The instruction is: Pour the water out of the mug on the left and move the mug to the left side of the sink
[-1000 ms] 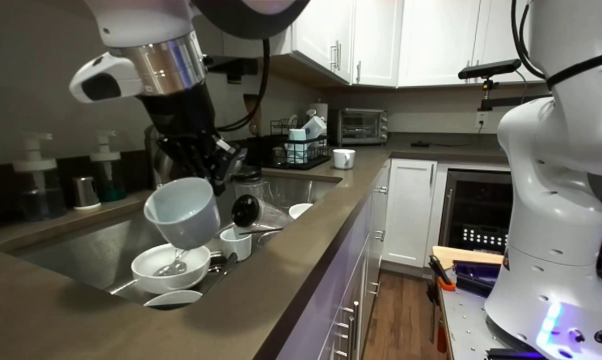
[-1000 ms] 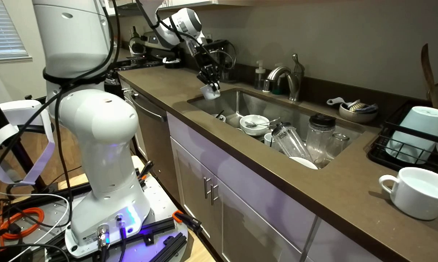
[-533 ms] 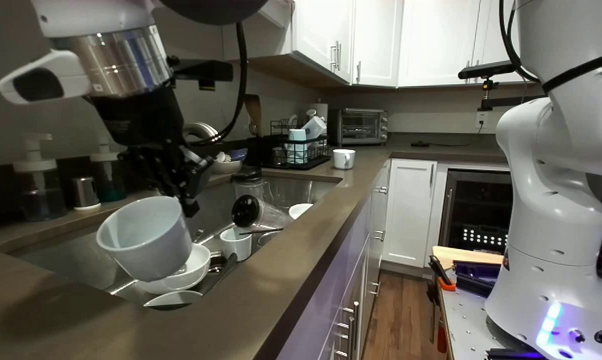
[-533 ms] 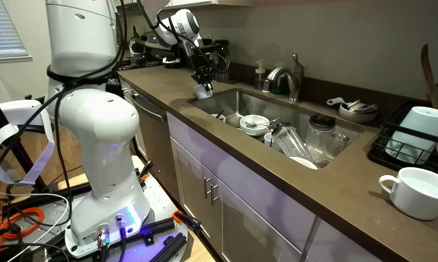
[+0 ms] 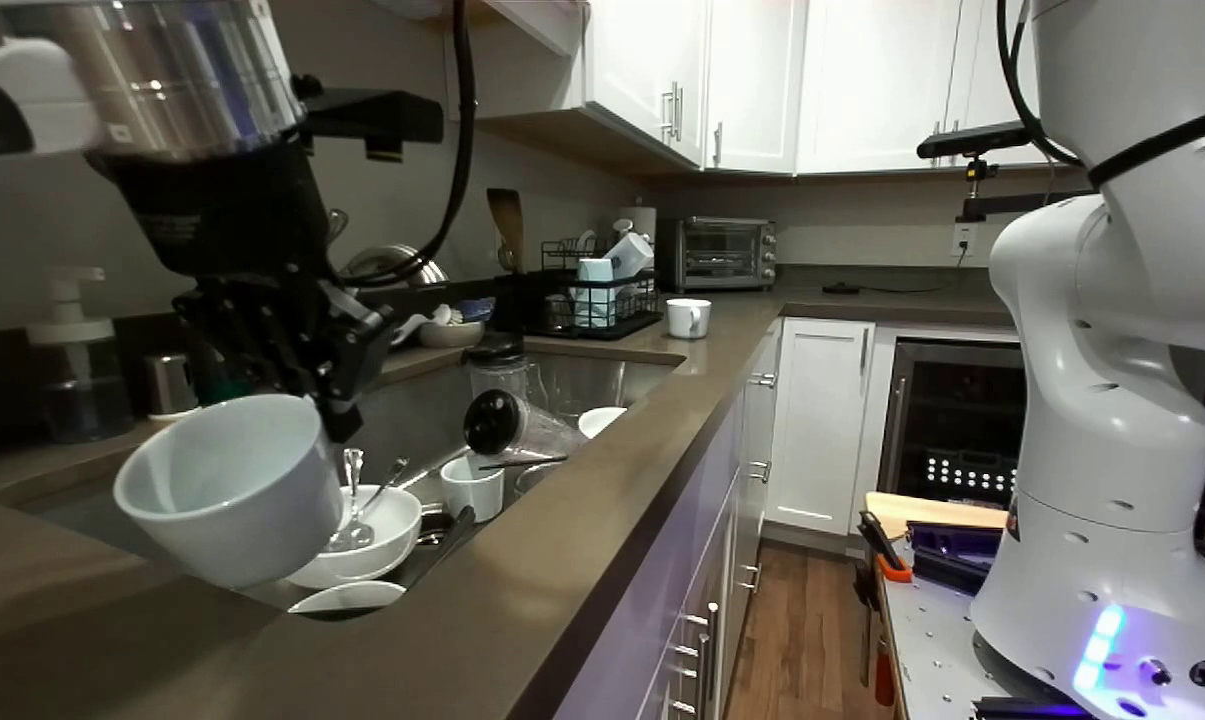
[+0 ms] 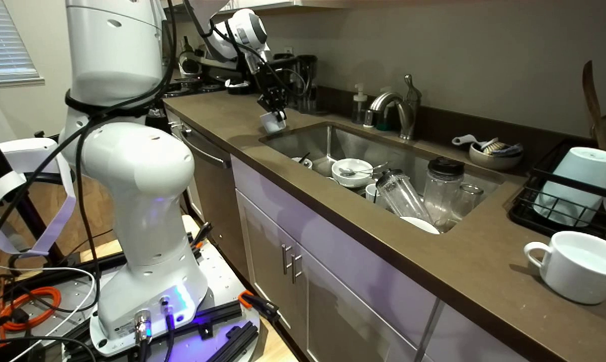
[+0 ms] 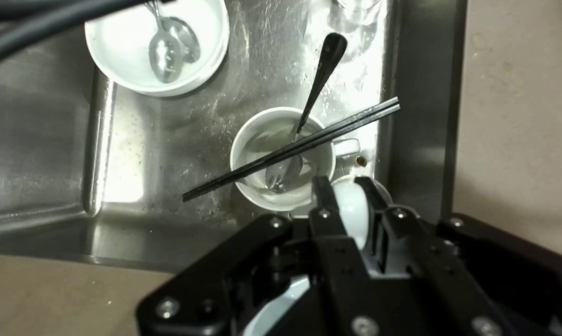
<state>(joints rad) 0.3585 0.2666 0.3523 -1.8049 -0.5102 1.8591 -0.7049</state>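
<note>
At the left end of the sink (image 6: pixel 343 145), the mug (image 5: pixel 237 490) hangs tilted, mouth partly sideways, seemingly clear of the bench (image 6: pixel 343 206); whether it is over the sink or just past its rim I cannot tell. The jaws grasp it: in the wrist view a white part of the mug, likely its handle, sits pinched between them. No stream falls from it, and the inner wall in sight looks bare, though the bottom is partly hidden, so I judge the pouring done. Left to do, as I read it: turn the mug upright, set it down on the sink's left side and let go.

In the sink, a white bowl (image 7: pixel 117 46) holds spoons (image 7: pixel 164 56). Near it, a white cup (image 7: pixel 253 140) carries a dark-handled spoon (image 7: pixel 326 60), with chopsticks (image 7: pixel 294 146) laid across its rim; its inside looks wet, though I cannot be sure. Farther right in an exterior view, a tilted jar (image 6: pixel 406 196) and an upright jar (image 6: pixel 441 191), both clear and black-lidded, show no contents that I can make out. Out on the bench, another mug (image 6: pixel 579 269) stands upright; whether it is filled I cannot tell.
</note>
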